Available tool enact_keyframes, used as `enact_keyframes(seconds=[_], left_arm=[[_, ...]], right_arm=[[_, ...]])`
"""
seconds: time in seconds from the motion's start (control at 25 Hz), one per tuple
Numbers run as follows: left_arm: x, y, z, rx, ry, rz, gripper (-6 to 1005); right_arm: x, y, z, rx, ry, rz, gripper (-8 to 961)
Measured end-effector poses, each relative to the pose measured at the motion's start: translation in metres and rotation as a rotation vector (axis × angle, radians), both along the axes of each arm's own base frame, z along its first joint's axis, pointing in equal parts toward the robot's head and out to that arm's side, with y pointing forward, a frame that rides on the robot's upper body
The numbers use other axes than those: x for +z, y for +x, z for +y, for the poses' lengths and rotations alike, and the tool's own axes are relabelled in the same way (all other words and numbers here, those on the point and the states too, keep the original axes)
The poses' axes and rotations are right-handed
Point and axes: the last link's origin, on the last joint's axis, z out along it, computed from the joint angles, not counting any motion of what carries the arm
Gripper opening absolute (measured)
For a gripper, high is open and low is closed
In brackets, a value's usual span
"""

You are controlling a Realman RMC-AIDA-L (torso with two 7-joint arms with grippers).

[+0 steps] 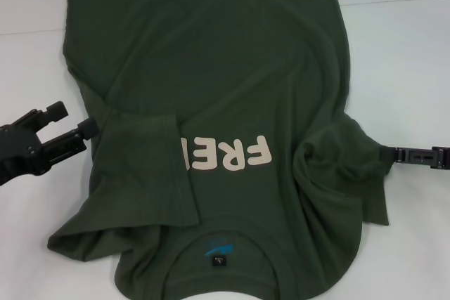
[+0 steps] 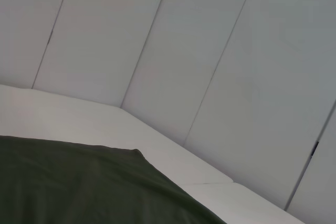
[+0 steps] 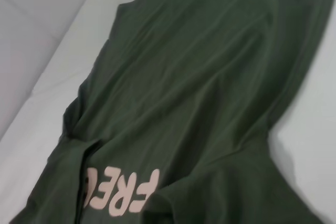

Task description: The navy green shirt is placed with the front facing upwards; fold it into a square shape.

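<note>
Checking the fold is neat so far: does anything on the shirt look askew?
Yes. The navy green shirt is uneven: its left sleeve is folded inward over part of the FREE lettering, while the right sleeve is bunched into a wrinkled lump at the right claw. The left claw sits open beside it.

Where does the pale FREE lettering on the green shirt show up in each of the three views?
Head view: the FREE lettering lies low and central on the navy green shirt, its left end covered by a folded-in sleeve flap.
Left wrist view: not in it; only plain green cloth shows.
Right wrist view: at the lower edge, left of centre, partly hidden by a fold.
Shared landmark: the white table beside the shirt.
</note>
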Motion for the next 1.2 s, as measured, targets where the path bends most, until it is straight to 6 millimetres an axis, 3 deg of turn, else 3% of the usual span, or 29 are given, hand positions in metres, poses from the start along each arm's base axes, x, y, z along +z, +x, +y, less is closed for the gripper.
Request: enact_keyframes(seconds=[0.4, 0.84, 1.2], left_arm=[[-0.003, -0.001, 0.002, 0.014, 0.000, -0.003, 903], [-0.008, -0.004, 0.004, 0.033, 0.023, 0.004, 903], [-0.010, -0.004, 0.005, 0.050, 0.037, -0.030, 904]], right_arm=[[0.002, -0.017, 0.006, 0.212, -0.023, -0.096, 911], [0.019, -0.021, 0.013, 0.303, -0.050, -0.253, 911], [0.014, -0.031, 0.028, 0.368, -0.139, -0.374, 909]])
